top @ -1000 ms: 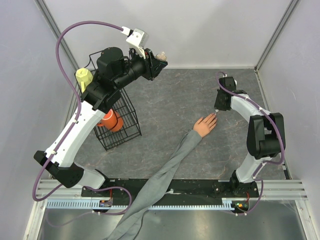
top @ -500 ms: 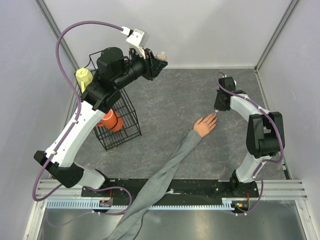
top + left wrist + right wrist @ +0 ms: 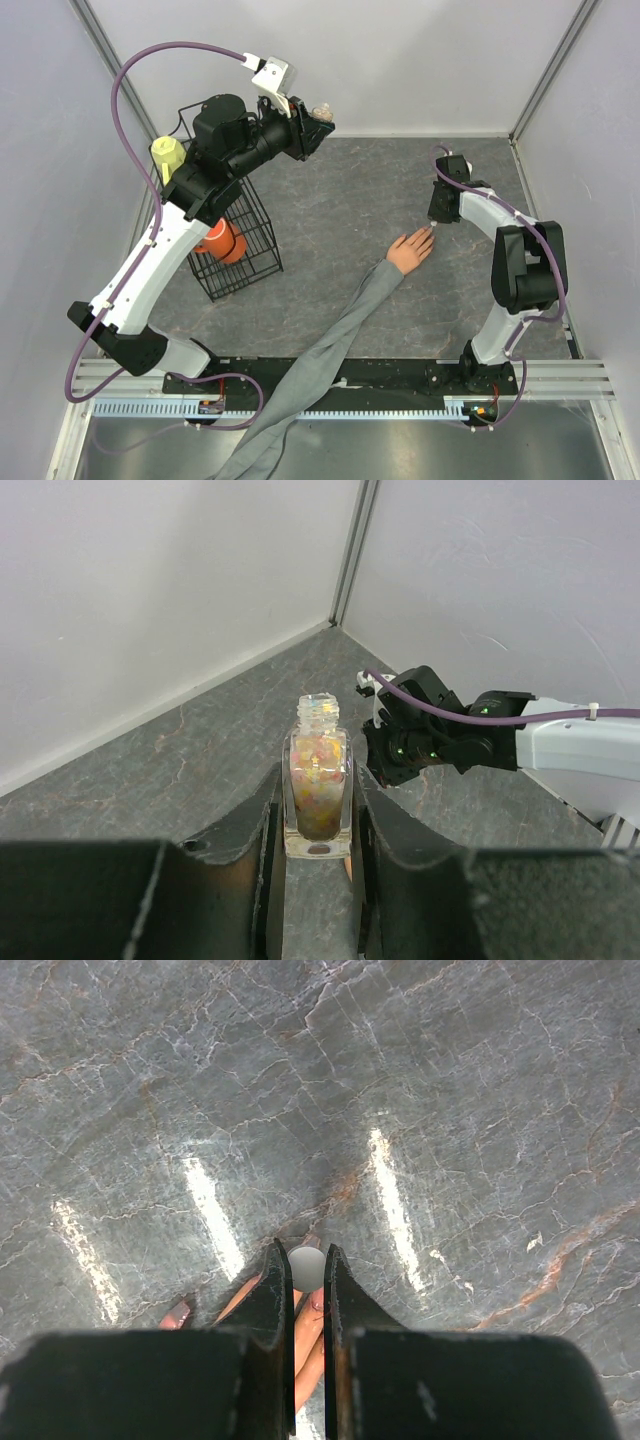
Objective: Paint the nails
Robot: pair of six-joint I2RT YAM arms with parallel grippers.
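Observation:
The peach mannequin hand point(image 3: 410, 250) lies flat mid-table, its grey sleeve point(image 3: 340, 340) trailing to the near edge. My right gripper point(image 3: 433, 222) hovers at its fingertips, shut on a brush cap point(image 3: 306, 1268) whose round pale top shows between the jaws. Below it in the right wrist view are the peach fingers point(image 3: 310, 1332); the nails there look reddish-pink, one point(image 3: 178, 1312) at the left and one point(image 3: 319, 1301) under the cap. My left gripper point(image 3: 318, 118) is raised at the back, shut on an uncapped glass polish bottle point(image 3: 318, 765) full of glitter.
A black wire basket point(image 3: 240, 255) stands at the left with an orange object point(image 3: 222, 240) inside. A yellow item point(image 3: 168, 155) sits by its top, behind my left arm. White walls close in the table at the back and both sides.

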